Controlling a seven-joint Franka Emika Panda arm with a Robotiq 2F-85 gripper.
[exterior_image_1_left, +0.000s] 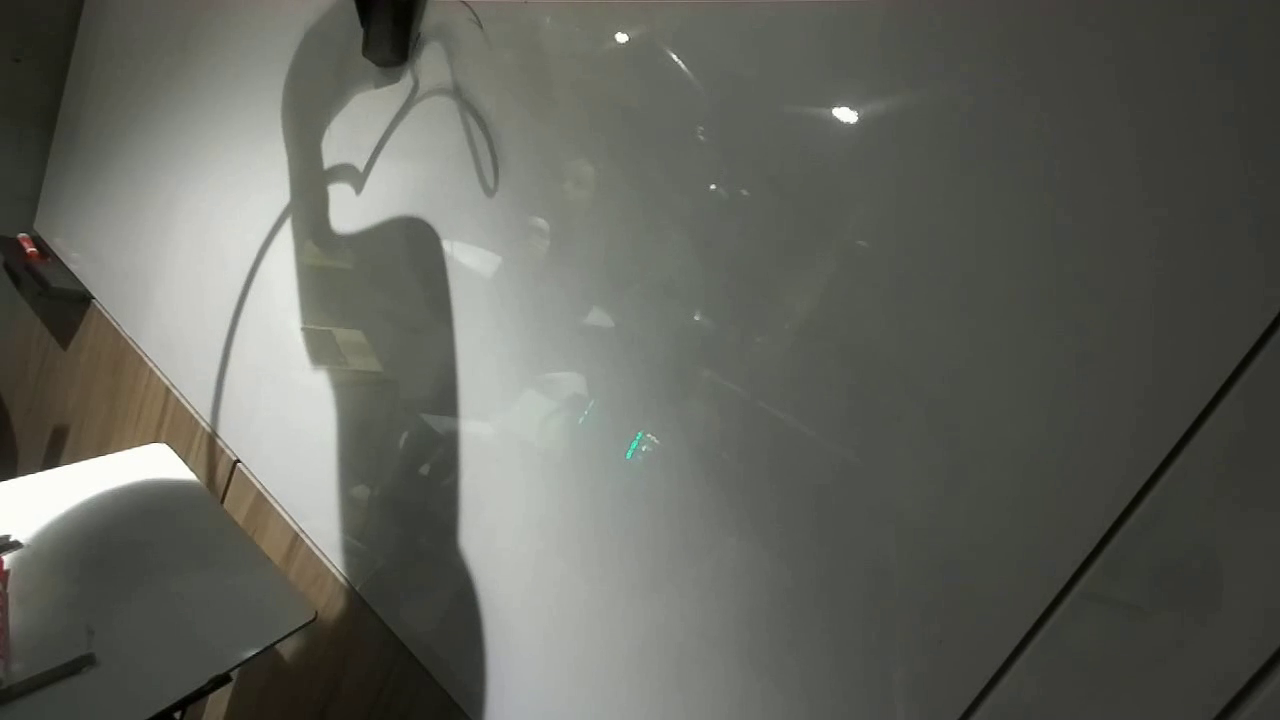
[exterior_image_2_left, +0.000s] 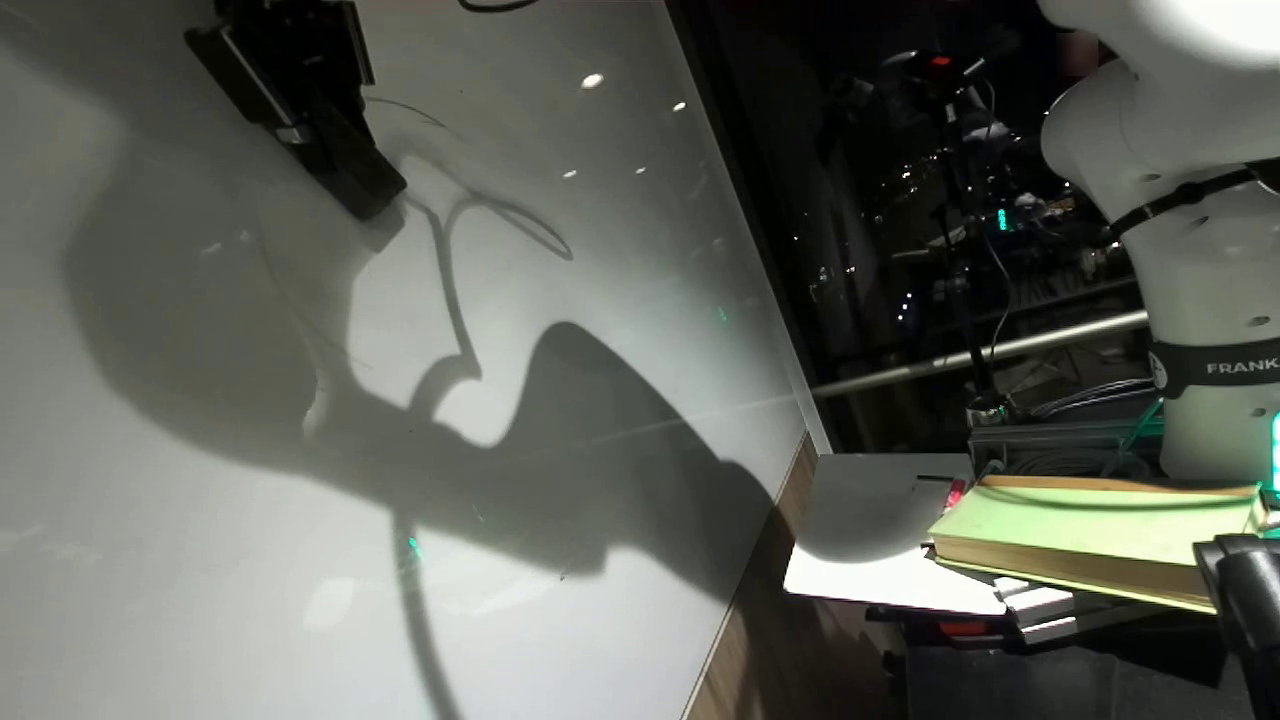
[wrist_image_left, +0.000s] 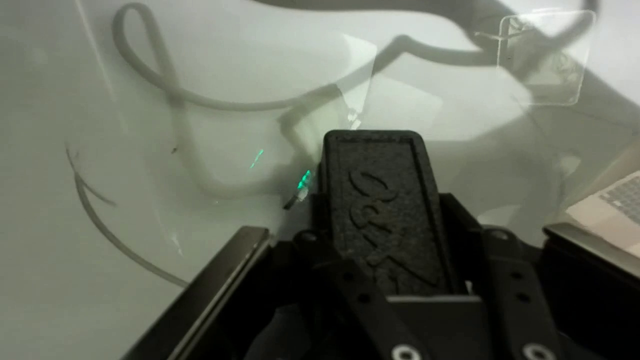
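Black jaws pinch a dark block (wrist_image_left: 387, 215), embossed perhaps with lettering, beside an arm (exterior_image_2_left: 1200, 275) reading "FRANK".

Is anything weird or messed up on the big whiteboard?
Yes! A curved dark line with a forked end is on the whiteboard, left of the gripper and its eraser-like black block in the wrist view. It looks like a stray pen mark on shiny white. The big dark shape looks like only a shadow.
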